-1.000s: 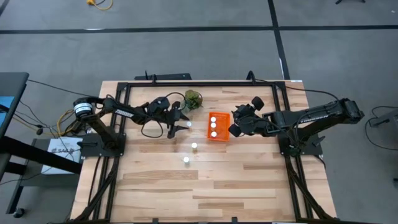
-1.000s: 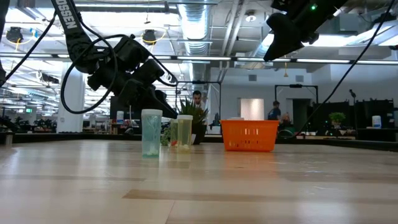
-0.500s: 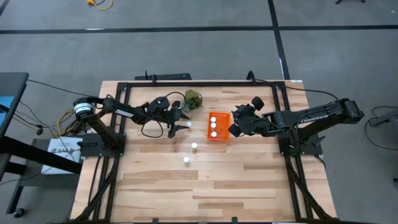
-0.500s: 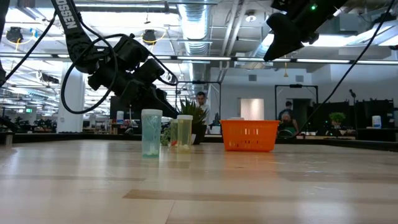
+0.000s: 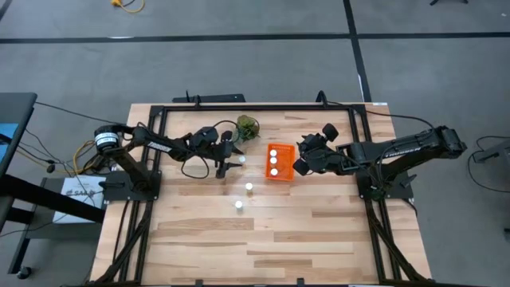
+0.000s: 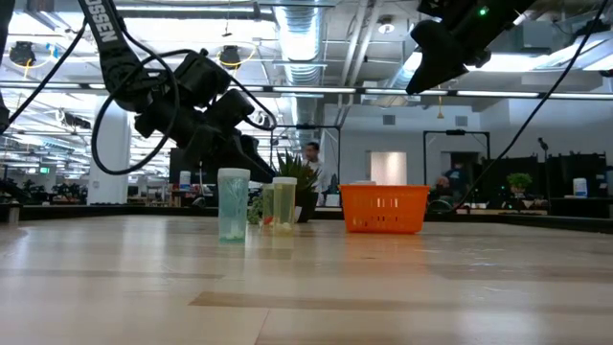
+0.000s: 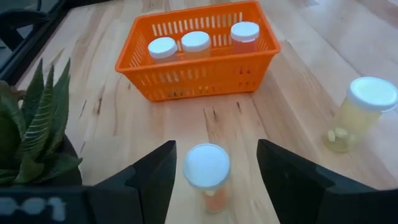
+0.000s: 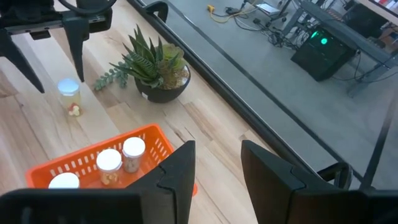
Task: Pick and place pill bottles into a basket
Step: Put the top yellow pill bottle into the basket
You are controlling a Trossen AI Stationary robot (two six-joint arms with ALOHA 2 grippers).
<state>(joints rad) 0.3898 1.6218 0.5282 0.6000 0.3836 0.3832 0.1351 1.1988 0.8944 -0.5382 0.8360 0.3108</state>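
Observation:
The orange basket (image 5: 280, 162) (image 7: 199, 74) stands on the table and holds three white-capped pill bottles (image 7: 196, 42). Another pill bottle (image 7: 207, 176) (image 5: 241, 159) stands upright on the wood left of the basket. My left gripper (image 7: 216, 147) (image 5: 229, 158) is open, one finger on either side of this bottle, apart from it. Two more bottles (image 5: 249, 186) (image 5: 238, 205) stand nearer the table's front edge. My right gripper (image 8: 217, 155) (image 5: 300, 166) hangs open and holds nothing, above the basket's right side.
A small potted green plant (image 5: 247, 127) (image 8: 152, 65) stands at the far side, between my left gripper and the basket. A black frame (image 5: 263, 106) runs around the table's edges. In the low view, people show in the room beyond the table.

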